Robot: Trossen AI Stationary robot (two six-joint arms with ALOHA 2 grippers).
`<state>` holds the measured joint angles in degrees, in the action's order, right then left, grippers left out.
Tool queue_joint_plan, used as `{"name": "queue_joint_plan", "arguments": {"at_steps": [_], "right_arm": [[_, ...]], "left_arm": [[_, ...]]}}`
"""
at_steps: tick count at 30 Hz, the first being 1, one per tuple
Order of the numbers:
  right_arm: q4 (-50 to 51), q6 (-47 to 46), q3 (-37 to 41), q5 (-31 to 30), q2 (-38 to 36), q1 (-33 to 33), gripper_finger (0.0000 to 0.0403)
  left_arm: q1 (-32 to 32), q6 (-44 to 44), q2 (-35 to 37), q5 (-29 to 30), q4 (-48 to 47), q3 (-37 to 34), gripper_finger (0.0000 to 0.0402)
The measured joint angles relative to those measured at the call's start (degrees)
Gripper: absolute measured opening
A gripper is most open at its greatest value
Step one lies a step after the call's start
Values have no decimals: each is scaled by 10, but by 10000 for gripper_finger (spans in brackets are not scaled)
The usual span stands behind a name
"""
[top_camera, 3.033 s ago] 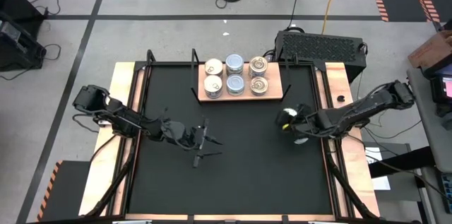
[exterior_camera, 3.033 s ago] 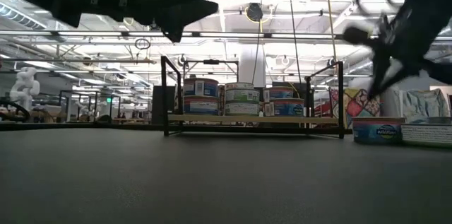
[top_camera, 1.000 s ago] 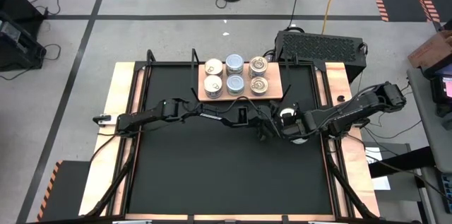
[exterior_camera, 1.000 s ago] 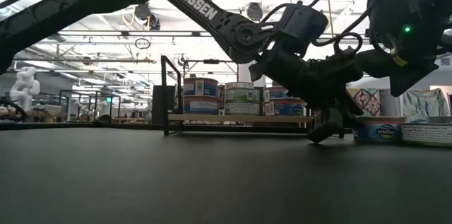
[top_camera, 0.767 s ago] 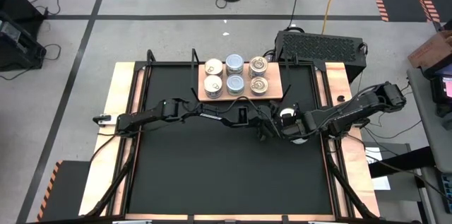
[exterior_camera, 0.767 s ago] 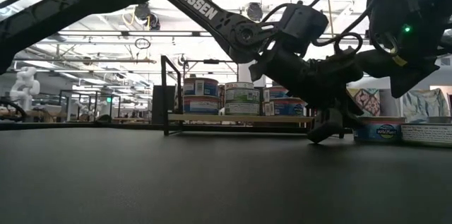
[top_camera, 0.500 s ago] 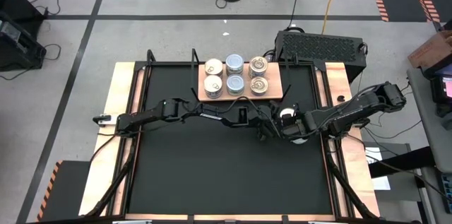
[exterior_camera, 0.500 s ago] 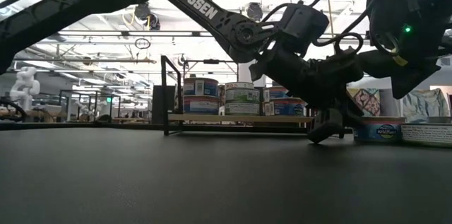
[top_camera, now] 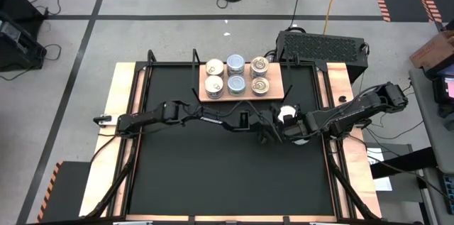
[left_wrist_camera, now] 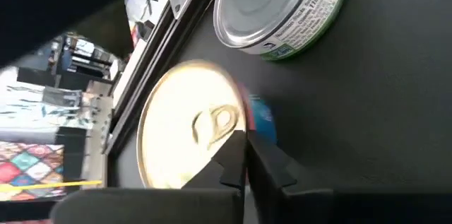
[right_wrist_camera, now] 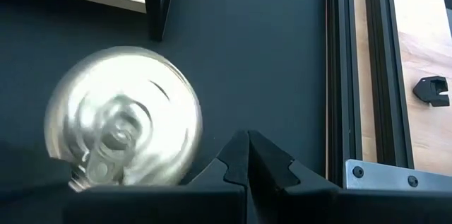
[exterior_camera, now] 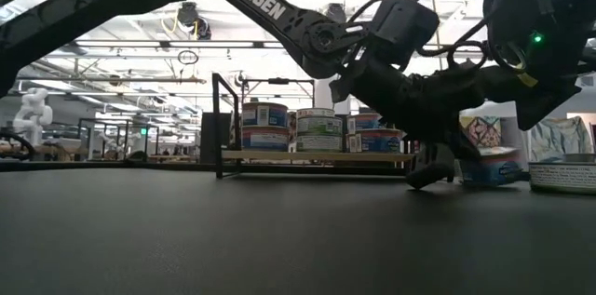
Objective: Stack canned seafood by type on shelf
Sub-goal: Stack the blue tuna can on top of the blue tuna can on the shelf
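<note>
The shelf (top_camera: 276,96), a wooden board with black posts, stands at the table's far middle with several tins (top_camera: 236,74) stacked on it. Right of it a cream-topped, blue-labelled tin (top_camera: 286,115) stands on the black table, blurred in the wrist views. My left gripper (left_wrist_camera: 245,155) reaches across from the left and is shut, its tips at that tin (left_wrist_camera: 185,128). A silver-topped, green-labelled tin (left_wrist_camera: 277,5) stands just beyond. My right gripper (right_wrist_camera: 247,155) is shut and hovers beside the cream-topped tin (right_wrist_camera: 121,118), on its right. My left gripper's shut fingertips (left_wrist_camera: 233,155) stand at the cream-topped tin's rim (left_wrist_camera: 239,126), above the blue label. They come slanting down from the table's left. Whether they press on the tin I cannot tell. Blur hides how its base sits on the table.
A black ribbed box (top_camera: 323,44) sits behind the table's far right corner. Black rails and wooden strips (top_camera: 345,83) run along both table sides. The two arms crowd together right of the shelf.
The blue-labelled tin has shifted a little toward the table's left, toward my left gripper, and shows blurred now. The green-labelled tin beside it has stayed in place.
</note>
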<state>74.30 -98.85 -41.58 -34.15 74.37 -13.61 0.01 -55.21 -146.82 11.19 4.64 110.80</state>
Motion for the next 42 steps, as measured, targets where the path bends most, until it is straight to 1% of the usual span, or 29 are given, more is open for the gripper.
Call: {"name": "queue_joint_plan", "arguments": {"at_steps": [2,5,9,11,13,18,22,28,32,39,42], "right_arm": [[0,0,0,0,0,0,0],[0,0,0,0,0,0,0],[1,1,0,0,0,0,0],[1,1,0,0,0,0,0],[2,1,-1,0,0,0,0],[2,1,-1,0,-4,0,0],[2,7,-1,-1,-11,0,0],[2,8,-1,-3,-17,0,0],[0,14,-1,-3,-17,0,0],[0,18,-1,-3,-17,0,0],[1,20,-1,-5,-17,0,0]], "left_arm": [[-5,-15,0,16,1,0,5],[-14,-38,0,39,3,0,4],[-27,-39,11,87,-12,-2,2],[-34,-29,23,102,-32,-3,2],[-42,-2,39,98,-64,-5,2],[-58,72,88,52,-199,-4,1],[-72,99,105,52,-288,-3,1],[-84,133,113,46,-324,-3,6],[-85,134,114,28,-346,-2,38],[-87,144,114,24,-355,-1,130],[-87,144,114,34,-356,-1,159]]}}
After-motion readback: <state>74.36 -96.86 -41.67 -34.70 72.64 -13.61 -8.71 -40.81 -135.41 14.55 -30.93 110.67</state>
